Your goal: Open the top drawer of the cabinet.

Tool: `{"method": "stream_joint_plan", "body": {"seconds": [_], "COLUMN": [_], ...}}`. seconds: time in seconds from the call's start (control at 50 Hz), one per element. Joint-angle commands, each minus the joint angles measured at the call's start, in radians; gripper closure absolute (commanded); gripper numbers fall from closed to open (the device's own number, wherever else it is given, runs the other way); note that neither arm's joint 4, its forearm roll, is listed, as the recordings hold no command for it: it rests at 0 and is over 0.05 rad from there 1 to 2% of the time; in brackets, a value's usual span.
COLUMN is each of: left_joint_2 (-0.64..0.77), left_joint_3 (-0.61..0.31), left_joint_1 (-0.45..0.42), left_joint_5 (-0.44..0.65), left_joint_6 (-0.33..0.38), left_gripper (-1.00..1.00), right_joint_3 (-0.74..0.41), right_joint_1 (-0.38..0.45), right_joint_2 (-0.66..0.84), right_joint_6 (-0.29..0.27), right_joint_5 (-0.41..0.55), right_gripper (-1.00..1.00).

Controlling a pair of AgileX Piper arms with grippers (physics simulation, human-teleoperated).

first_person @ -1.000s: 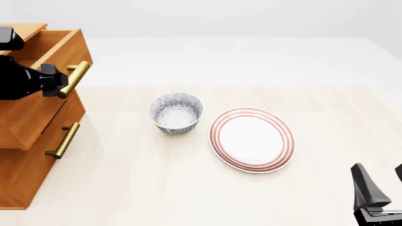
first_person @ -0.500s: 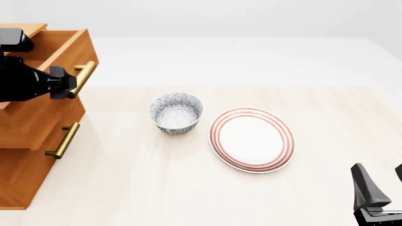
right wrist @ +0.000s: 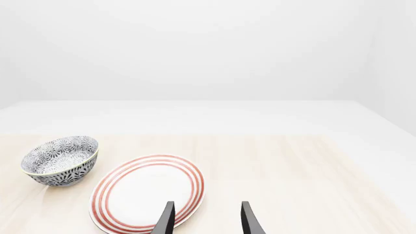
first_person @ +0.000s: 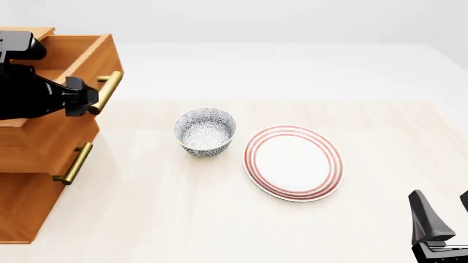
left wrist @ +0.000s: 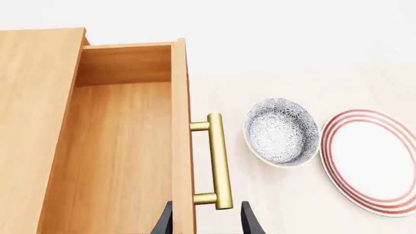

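The orange-brown cabinet (first_person: 22, 213) stands at the table's left edge. Its top drawer (first_person: 82, 59) is pulled well out to the right, and the left wrist view looks into its bare wooden box (left wrist: 123, 146). The drawer's brass bar handle (first_person: 107, 90) faces the bowl. My left gripper (first_person: 86, 99) is at the near end of that handle (left wrist: 219, 161). In the left wrist view the two fingers stand apart either side of the handle's end (left wrist: 206, 220), wider than the bar. My right gripper (first_person: 442, 219) is open and empty at the front right, also in its wrist view (right wrist: 206, 219).
A blue-patterned bowl (first_person: 205, 131) sits right of the drawer, and a red-ringed white plate (first_person: 293, 163) lies beside it. The middle drawer's brass handle (first_person: 73, 163) shows below the open drawer. The black left arm covers part of the cabinet's front.
The top drawer has slid further out to the right, and my left gripper has moved right with its handle. The right arm, bowl and plate have not moved.
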Motion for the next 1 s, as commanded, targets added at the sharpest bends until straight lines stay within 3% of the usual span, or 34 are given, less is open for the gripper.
{"method": "stream_joint_plan", "body": {"seconds": [0.02,1.0], "left_joint_2": [-0.019,0.029], "left_joint_3": [-0.002,-0.013], "left_joint_1": [-0.028,-0.180], "left_joint_5": [0.012,-0.002], "left_joint_6": [0.009,0.041], "left_gripper": [-1.00,-1.00], "right_joint_3": [0.000,0.000], "right_joint_1": [0.000,0.000], "right_joint_2": [0.000,0.000], "right_joint_6": [0.000,0.000], "right_joint_5": [-0.001,-0.001], "right_gripper": [-1.00,-1.00]}}
